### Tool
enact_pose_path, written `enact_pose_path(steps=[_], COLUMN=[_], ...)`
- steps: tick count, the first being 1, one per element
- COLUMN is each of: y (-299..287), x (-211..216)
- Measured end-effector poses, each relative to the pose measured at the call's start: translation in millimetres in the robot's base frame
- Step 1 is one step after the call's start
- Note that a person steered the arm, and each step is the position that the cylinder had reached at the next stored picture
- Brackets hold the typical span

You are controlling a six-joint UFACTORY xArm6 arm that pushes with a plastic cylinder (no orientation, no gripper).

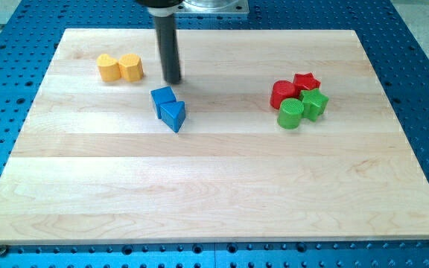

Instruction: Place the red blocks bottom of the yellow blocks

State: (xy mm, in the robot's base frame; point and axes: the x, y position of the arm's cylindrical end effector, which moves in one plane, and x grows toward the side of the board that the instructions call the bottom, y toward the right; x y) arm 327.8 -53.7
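Observation:
Two yellow blocks sit touching at the view's upper left: a heart-like yellow block and a hexagonal yellow block. Two red blocks sit at the view's right: a rounded red block and a red star behind it. My tip is down on the board just right of the yellow blocks and just above the blue blocks, far left of the red ones. It touches no block.
A blue cube and a blue triangular block sit together below my tip. A green cylinder and a green block press against the red blocks. The wooden board lies on a blue perforated table.

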Motion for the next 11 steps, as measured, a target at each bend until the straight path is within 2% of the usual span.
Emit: enact_pose_path(steps=[2, 3, 5, 6, 8, 9, 10, 11], y=[201, 261, 230, 209, 218, 158, 81, 18], x=[-8, -5, 51, 54, 30, 61, 113, 130])
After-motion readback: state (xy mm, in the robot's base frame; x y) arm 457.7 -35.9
